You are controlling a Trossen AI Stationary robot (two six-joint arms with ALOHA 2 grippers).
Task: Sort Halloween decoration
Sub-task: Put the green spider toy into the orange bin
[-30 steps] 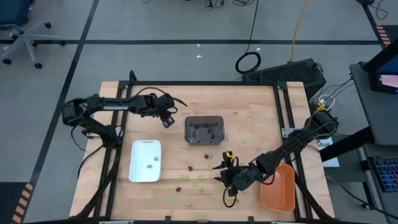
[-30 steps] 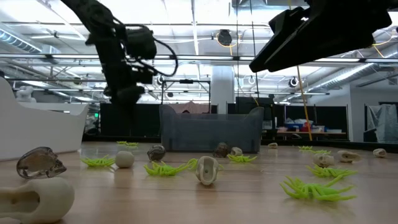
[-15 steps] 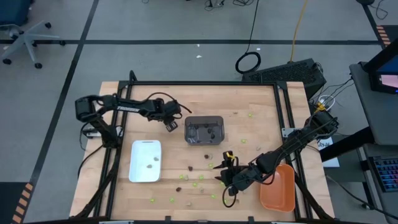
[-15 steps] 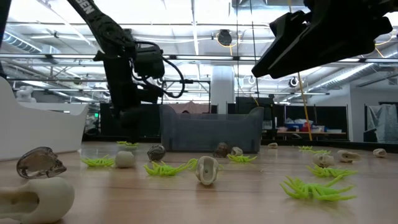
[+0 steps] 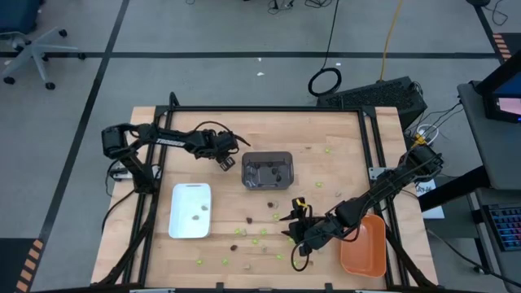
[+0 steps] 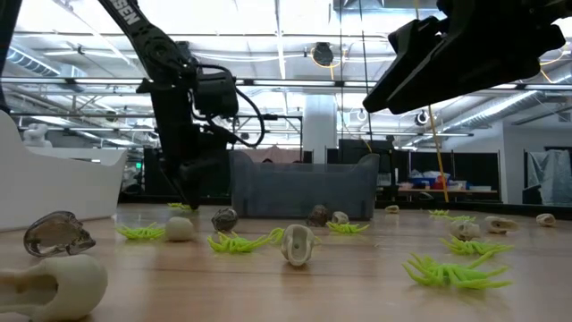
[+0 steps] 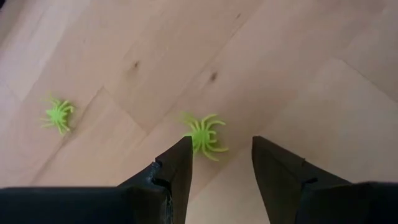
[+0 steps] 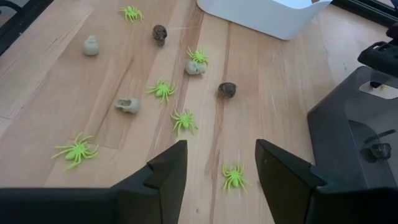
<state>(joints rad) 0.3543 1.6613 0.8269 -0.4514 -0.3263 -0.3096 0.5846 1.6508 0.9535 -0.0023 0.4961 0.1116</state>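
Observation:
Lime-green spiders, dark skulls and pale tan skulls lie loose on the wooden table. My left gripper (image 7: 221, 149) stands open, pointing steeply down, low over the table just left of the grey tray (image 5: 267, 155). One green spider (image 7: 204, 134) lies flat on the wood just past its fingertips, untouched; another spider (image 7: 59, 115) lies farther off. My right gripper (image 8: 221, 152) hangs open above the near middle of the table, over a green spider (image 8: 234, 177), with a dark skull (image 8: 227, 89) and a tan skull (image 8: 127, 104) ahead of it.
A white tray (image 5: 190, 189) holding a few pieces sits at the near left. An orange tray (image 5: 370, 252) sits at the near right, beside my right arm. The grey tray holds dark pieces. More spiders and skulls (image 6: 298, 244) are scattered between the trays.
My left gripper has come down close to the table and shifted a little toward the grey tray, staying open. My right gripper has kept still.

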